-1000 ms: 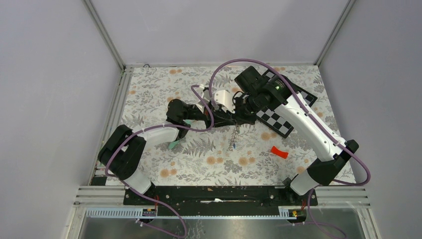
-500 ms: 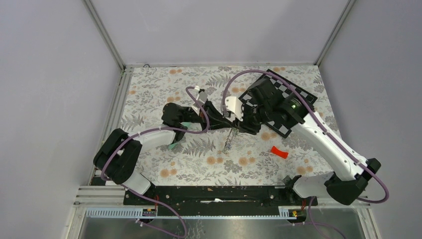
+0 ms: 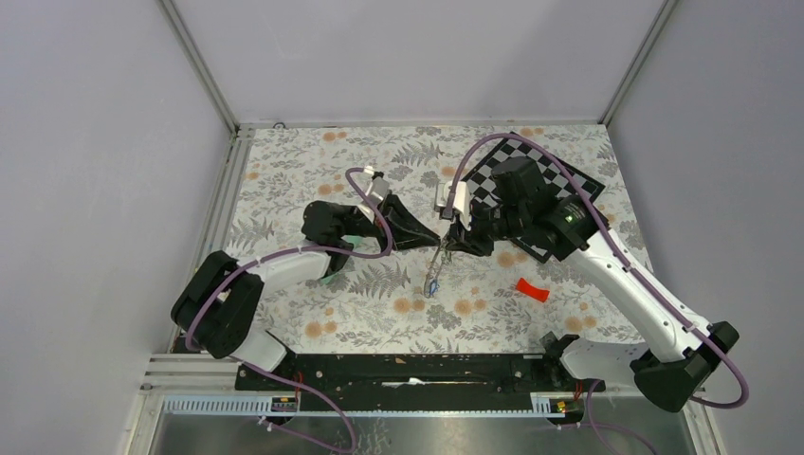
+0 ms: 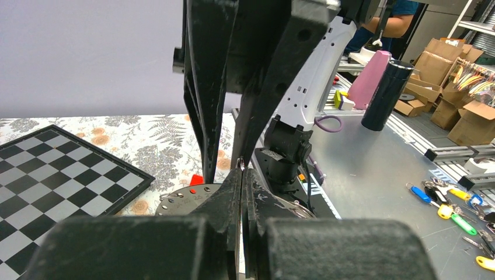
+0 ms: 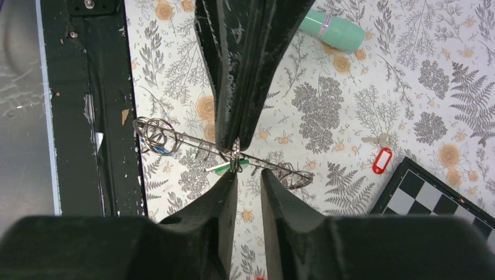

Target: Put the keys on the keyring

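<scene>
Pinching the keyring, the left gripper is pressed together; the right gripper stands spread.

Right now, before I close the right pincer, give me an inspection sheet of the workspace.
Surface: floral cloth, flat.
Job's things: keyring chain hangs from the left pincer, blue tag at its lower end; red-tagged key loose on the cloth.
Clutter: checkerboard, red curved piece, mint tube.
Grippers: left pincer shut on the chain; right pincer open, facing it.
Cables: purple cables looped along both arms.
Surroundings: grey walls; bench with boxes and spare keys.
</scene>
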Tool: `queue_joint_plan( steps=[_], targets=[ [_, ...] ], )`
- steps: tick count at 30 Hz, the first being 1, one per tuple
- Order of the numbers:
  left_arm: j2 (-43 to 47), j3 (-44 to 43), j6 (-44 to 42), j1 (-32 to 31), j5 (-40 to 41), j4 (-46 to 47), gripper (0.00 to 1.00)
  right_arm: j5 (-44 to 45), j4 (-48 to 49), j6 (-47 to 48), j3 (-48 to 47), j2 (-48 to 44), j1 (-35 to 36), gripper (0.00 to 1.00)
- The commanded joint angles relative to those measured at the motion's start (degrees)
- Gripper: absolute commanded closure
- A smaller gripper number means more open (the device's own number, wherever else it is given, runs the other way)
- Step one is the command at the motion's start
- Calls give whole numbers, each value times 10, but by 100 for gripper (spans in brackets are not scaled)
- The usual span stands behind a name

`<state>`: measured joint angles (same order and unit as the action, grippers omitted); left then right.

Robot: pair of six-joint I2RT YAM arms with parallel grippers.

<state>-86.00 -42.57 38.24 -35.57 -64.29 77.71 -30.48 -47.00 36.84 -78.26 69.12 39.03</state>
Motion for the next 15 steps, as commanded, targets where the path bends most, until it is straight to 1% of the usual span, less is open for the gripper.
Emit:
queue_joint_plan(
  steps=[1, 4, 10, 12, 15],
  targets=[
    [33, -1, 10, 0, 8, 49, 100, -69, 83, -21, 37, -29, -22, 75],
    [36, -1, 12, 0, 8, 49, 100, -94, 101, -25, 58, -35, -28, 79],
    [31, -1, 7, -3, 7, 46, 100, -120, 118, -38, 71, -36, -33, 89],
    [31, 0, 2, -4, 8, 43, 100, -127, 122, -44, 72, -34, -35, 91],
    [30, 2, -4, -4, 9, 39, 100, -134, 130, -56, 74, -31, -36, 92]
  ],
)
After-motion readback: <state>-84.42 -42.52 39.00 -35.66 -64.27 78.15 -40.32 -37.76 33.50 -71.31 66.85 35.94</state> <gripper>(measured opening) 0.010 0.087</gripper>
